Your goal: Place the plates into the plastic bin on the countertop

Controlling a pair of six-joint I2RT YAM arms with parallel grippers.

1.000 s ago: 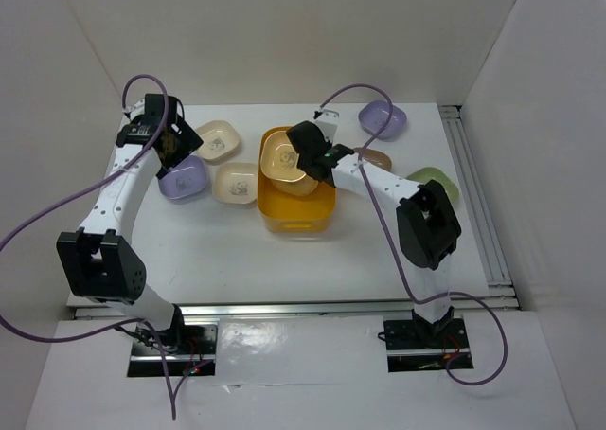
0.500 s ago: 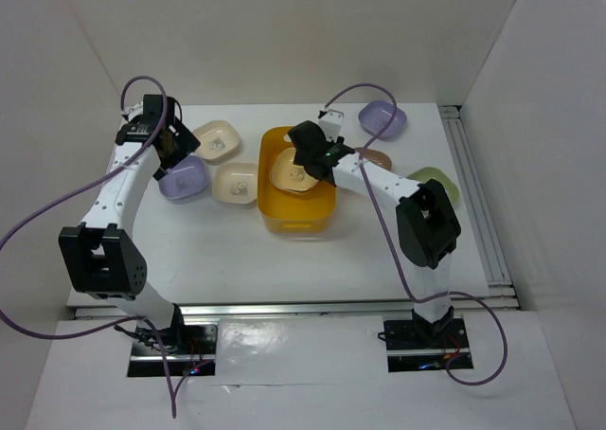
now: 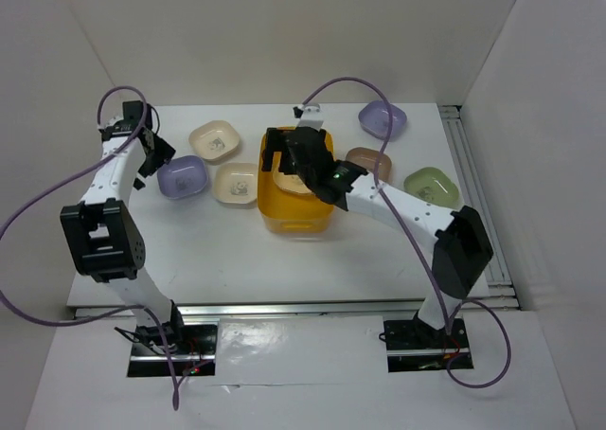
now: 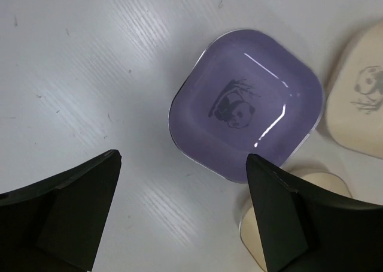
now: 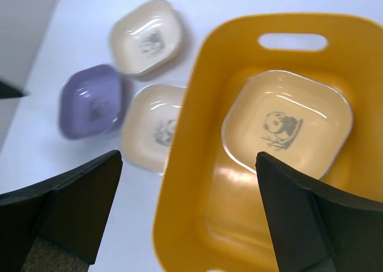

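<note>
The orange-yellow plastic bin (image 3: 295,217) (image 5: 197,188) stands mid-countertop with a yellow-tan plate (image 5: 287,122) lying flat inside it. My right gripper (image 3: 280,157) (image 5: 188,164) hovers open above the bin's left wall, holding nothing. Left of the bin lie a lavender plate (image 3: 182,176) (image 4: 248,113) and two cream plates (image 3: 215,140) (image 3: 237,184). My left gripper (image 3: 151,163) (image 4: 182,161) is open above bare countertop, just left of the lavender plate. Right of the bin sit another lavender plate (image 3: 383,118) and a brown-mauve plate (image 3: 371,158).
A green plate (image 3: 432,184) lies at the right, near a metal rail (image 3: 478,198) along the countertop's edge. White walls close in the back and both sides. Purple cables loop from both wrists.
The right gripper opened and let the yellow-tan plate drop flat into the bin, then drew back over the bin's left side. The left gripper swung left, off the lavender plate.
</note>
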